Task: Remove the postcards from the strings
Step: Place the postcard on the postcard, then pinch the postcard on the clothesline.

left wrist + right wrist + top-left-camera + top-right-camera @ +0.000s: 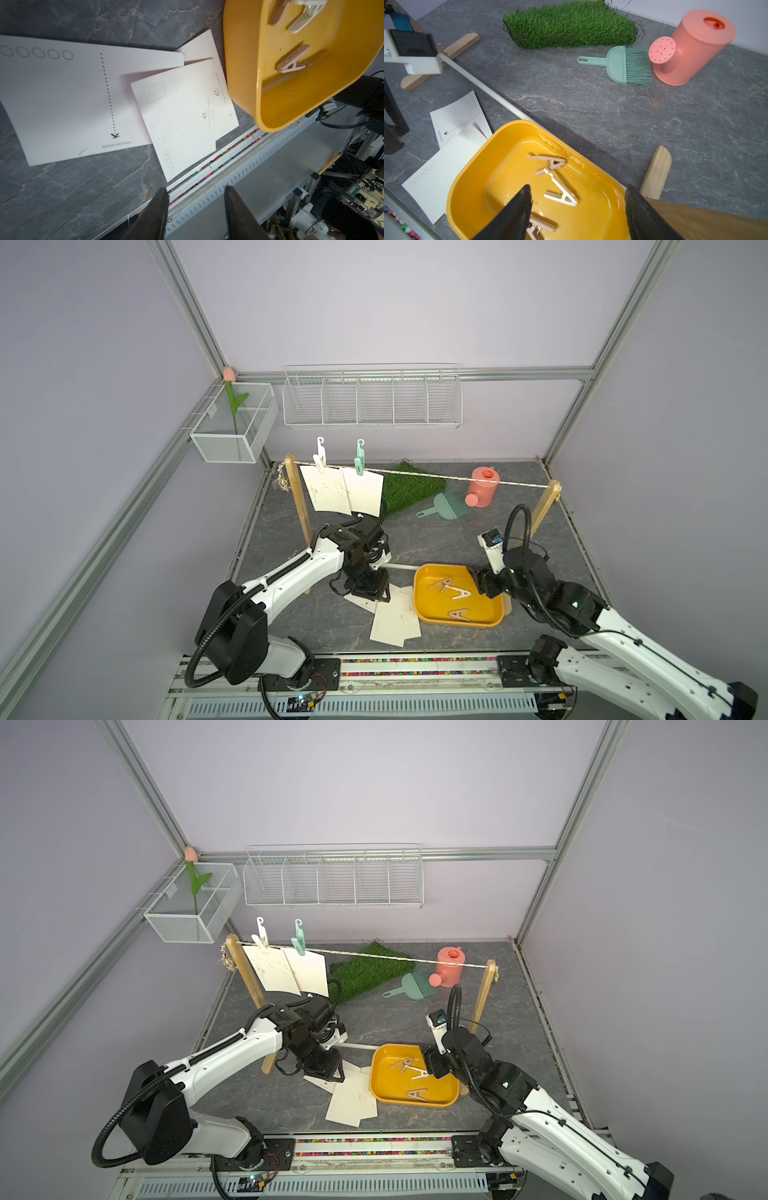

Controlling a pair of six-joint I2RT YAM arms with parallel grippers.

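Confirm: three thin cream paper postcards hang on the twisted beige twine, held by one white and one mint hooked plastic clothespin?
Wrong count: two cream paper postcards hang on the twisted beige twine, not three, per both top views. Rest holds.

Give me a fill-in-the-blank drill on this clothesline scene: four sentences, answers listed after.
1. ____ postcards hang from the string.
2. ____ clothespins lie in the yellow tray.
3. The left gripper and the right gripper both stand ____, holding nothing.
4. The pink watering can stands beside a green ____.

Answers: Two; Three; open; brush.
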